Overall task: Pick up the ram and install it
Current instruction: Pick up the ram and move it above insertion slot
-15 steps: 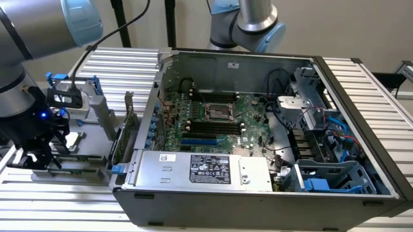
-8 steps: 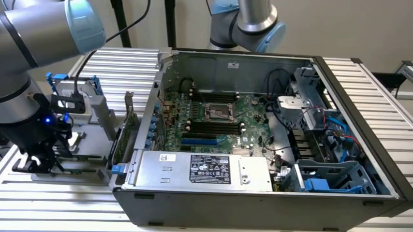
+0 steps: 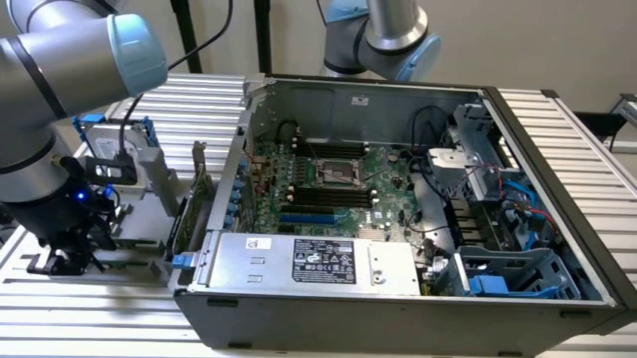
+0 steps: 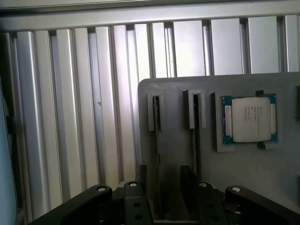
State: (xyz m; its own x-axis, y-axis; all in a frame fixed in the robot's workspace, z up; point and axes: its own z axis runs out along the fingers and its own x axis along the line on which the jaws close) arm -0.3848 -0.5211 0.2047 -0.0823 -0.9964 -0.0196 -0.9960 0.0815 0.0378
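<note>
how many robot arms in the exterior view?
2. One arm at the exterior view's left, beside the open PC case; the other arm behind its far wall. Others may be out of frame.

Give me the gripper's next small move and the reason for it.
Probably a small sideways correction: centre the open gripper over the thin dark strip standing in a slot of the grey holder, which is likely the ram seen edge-on. The gripper hangs empty just above the holder, and neither slot looks centred between its fingers yet.
</note>
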